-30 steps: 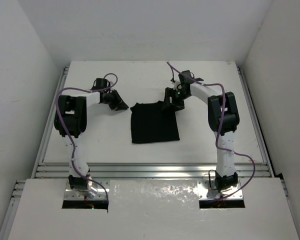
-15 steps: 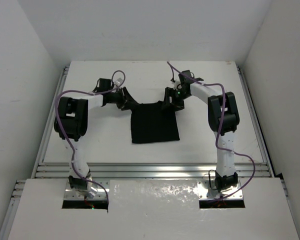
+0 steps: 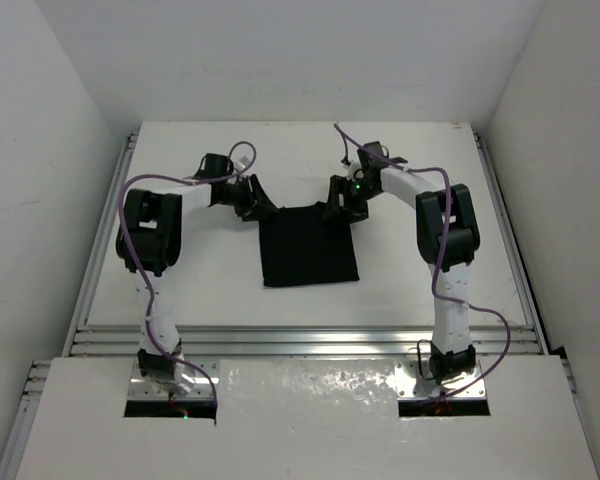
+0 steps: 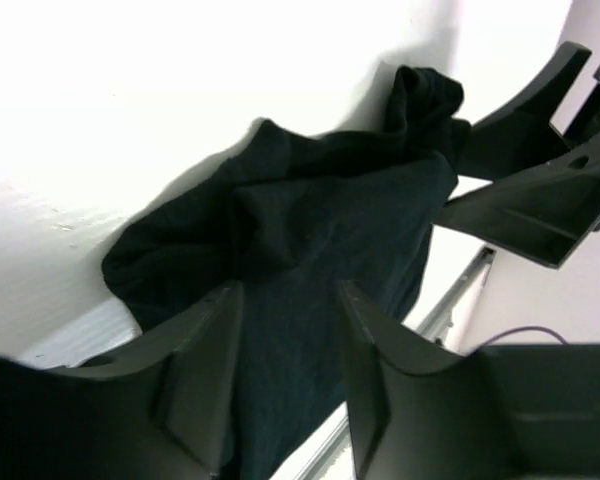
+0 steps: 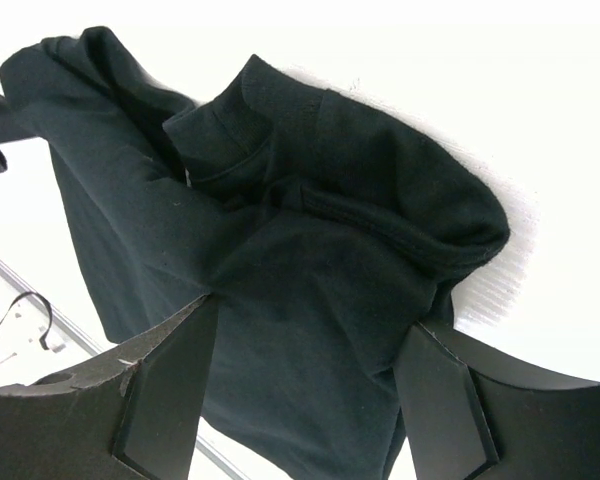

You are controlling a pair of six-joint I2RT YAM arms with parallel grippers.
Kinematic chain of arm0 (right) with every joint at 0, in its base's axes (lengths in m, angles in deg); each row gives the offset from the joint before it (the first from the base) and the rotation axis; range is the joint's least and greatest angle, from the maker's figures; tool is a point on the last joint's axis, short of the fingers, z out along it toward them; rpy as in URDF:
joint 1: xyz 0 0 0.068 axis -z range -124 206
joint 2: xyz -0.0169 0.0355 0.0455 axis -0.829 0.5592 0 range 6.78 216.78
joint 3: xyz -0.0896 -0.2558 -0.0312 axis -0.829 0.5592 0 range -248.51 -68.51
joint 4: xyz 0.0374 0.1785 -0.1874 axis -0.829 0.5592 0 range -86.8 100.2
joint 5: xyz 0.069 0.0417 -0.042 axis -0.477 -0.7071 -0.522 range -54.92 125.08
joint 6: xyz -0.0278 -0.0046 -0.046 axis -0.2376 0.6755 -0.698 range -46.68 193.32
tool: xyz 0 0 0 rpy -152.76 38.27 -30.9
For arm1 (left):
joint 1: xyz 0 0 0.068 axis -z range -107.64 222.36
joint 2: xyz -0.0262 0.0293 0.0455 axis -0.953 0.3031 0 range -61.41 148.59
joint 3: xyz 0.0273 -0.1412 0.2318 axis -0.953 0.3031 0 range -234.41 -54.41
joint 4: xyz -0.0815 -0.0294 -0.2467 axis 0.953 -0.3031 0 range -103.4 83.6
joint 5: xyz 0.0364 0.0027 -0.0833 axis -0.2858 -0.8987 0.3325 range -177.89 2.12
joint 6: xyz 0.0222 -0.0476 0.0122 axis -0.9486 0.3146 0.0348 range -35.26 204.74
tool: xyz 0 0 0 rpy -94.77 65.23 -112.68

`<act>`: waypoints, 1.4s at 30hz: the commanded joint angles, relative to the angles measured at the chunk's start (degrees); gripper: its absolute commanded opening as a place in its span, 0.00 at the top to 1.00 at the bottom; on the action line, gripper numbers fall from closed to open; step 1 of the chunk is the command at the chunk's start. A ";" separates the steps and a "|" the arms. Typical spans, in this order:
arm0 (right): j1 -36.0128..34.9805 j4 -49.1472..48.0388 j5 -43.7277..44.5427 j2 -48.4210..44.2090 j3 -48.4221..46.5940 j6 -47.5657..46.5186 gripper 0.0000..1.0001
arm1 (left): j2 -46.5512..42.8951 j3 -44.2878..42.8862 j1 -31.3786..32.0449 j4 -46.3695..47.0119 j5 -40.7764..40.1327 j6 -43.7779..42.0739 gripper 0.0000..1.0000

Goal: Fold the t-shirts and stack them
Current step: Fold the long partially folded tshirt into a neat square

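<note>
The black t-shirt [image 3: 309, 246] lies folded into a rough rectangle on the middle of the white table [image 3: 210, 280]. My left gripper [image 3: 264, 209] is at its far left corner. In the left wrist view the left gripper [image 4: 288, 300] is open, its jaws standing apart just over the bunched cloth [image 4: 310, 220]. My right gripper [image 3: 338, 211] is at the far right corner. In the right wrist view the right gripper [image 5: 312, 318] is wide open, straddling the shirt's rumpled corner [image 5: 320, 200]. The right gripper also shows in the left wrist view [image 4: 540, 200]. No white label is visible.
Aluminium rails [image 3: 310, 340] run along the table's near edge and both sides. White walls close in the table on the left, right and back. Purple cables [image 3: 130, 200] loop off both arms.
My left gripper has moved right, from bare table just left of the shirt to the shirt's far left corner. The right gripper and the shirt have stayed put.
</note>
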 commanded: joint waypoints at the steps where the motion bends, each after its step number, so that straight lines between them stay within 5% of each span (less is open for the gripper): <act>1: -0.24 -0.85 -1.04 -3.50 1.04 -0.63 0.31 | -3.40 -2.76 0.00 -3.28 -2.99 -4.33 0.58; 5: -0.24 -1.28 -1.48 -3.68 1.49 -0.45 0.31 | -4.29 -3.11 -0.09 -3.81 -5.01 -4.33 0.58; 11: -0.24 -2.34 -2.53 -3.94 2.72 -0.10 0.41 | -2.88 -1.98 0.09 2.32 0.43 0.84 0.88; 13: -0.24 -2.69 -2.71 -3.77 3.07 0.25 0.49 | -3.49 -1.70 0.18 2.52 -0.44 1.73 0.88; 16: -0.24 -5.41 -2.19 -5.34 5.78 1.56 0.49 | -2.80 -3.28 0.18 -2.39 -5.96 1.12 0.72; 20: -0.16 -7.53 -0.70 -6.93 7.46 2.89 0.46 | -1.48 -5.39 0.18 -7.32 -10.72 -1.69 0.67; 27: -0.24 -8.67 -0.51 -8.51 9.39 3.41 0.47 | 2.47 -4.87 0.27 -3.21 -5.90 -2.23 0.83; 32: 0.37 -7.44 5.28 -11.74 11.32 5.26 0.34 | -1.62 -4.61 0.27 -5.66 -15.01 -1.52 0.89; 37: 0.81 -7.89 13.62 -20.72 14.23 7.72 0.28 | -9.38 -7.59 -0.35 -15.99 -38.08 -0.47 0.85; 40: 1.07 -3.94 17.93 -25.29 12.22 6.93 0.28 | -16.48 -8.91 -0.88 -19.01 -44.02 0.15 0.74; 42: 1.08 -1.39 18.81 -29.42 11.77 5.18 0.21 | -20.43 -10.22 -0.96 -20.94 -44.30 -0.55 0.57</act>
